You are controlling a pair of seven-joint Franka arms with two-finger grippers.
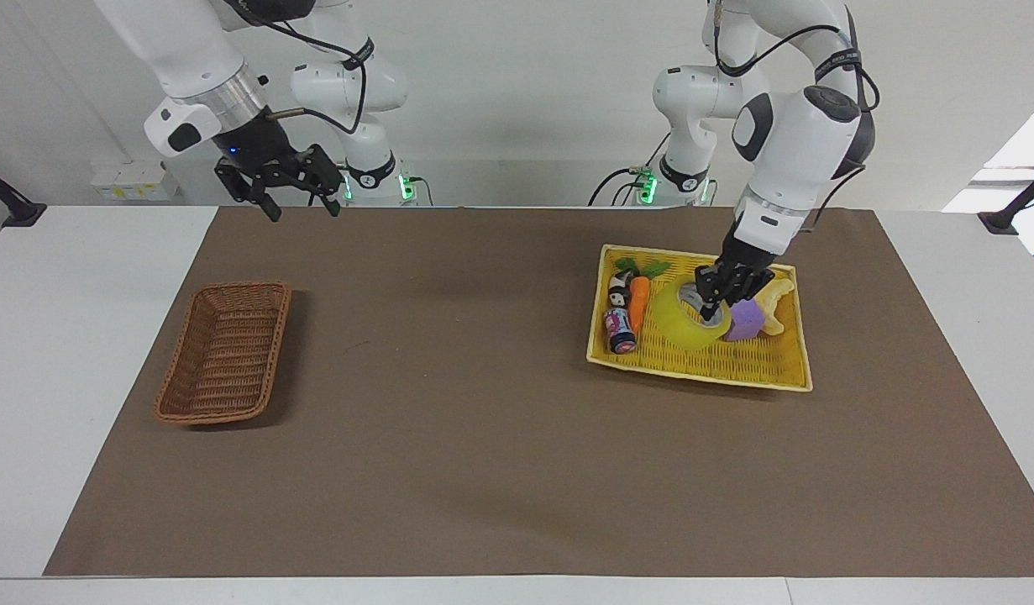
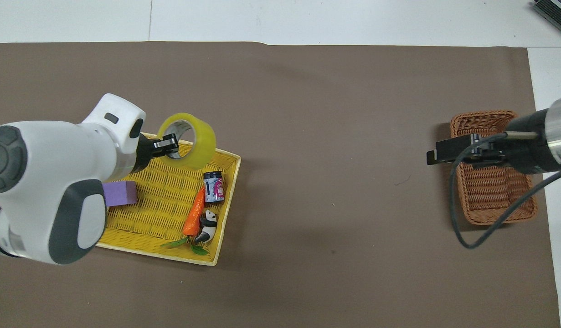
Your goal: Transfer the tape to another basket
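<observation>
The left tool [image 1: 711,296] is gripping the tape [image 1: 691,315], one finger reaching down inside the core and the other pressing on the outer wall, so the roll is hanging tilted from one side of its ring. The tape is sitting in the air over the yellow tray [image 1: 701,363], above the tray's edge that is farther from the robots when I check from overhead [image 2: 189,141], with its hole facing partly upward. Below it in the tray are lying a purple block [image 1: 745,320], a carrot toy [image 1: 639,299], a small can [image 1: 619,328] and a little panda figure [image 1: 619,291]; a pale curved piece [image 1: 774,299] is resting beside the block.

What matters now is where the tape lies from the brown basket [image 1: 224,353]: the basket is standing well apart from the tray, toward the right arm's end of the worktop, with its long axis running from the robots outward. The right tool [image 1: 294,200] is hanging with its fingers spread, holding nothing, and from overhead it looks to be over the edge of the basket that faces the tray. That arm is far nearer the basket than the left one, so I would guess either a long carry across the brown mat [image 1: 483,437] or a handover between the two is coming
</observation>
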